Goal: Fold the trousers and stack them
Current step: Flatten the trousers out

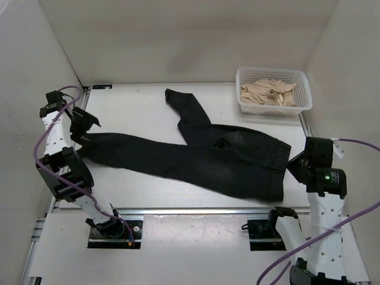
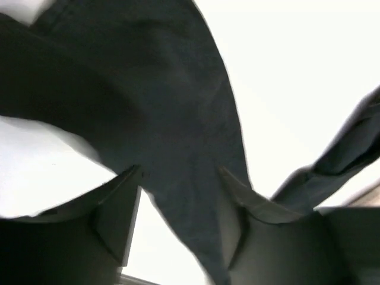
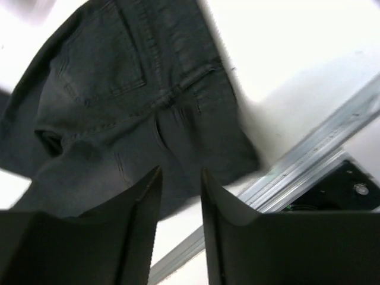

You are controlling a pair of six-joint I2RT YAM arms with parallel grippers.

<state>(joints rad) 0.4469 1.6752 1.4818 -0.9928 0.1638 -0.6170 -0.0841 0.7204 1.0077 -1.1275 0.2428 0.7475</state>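
One pair of dark denim trousers [image 1: 225, 160] lies flat across the table [image 1: 136, 101], long axis running left to right, waistband at the right and two legs to the left, one splayed off toward the far edge. The left gripper [image 2: 179, 172] is spread wide astride a leg end, while the right gripper [image 3: 181, 172] sits at the waistband, narrowed to a slit with nothing visibly pinched. One white basket [image 1: 273, 108] of beige cloth stands at the far right
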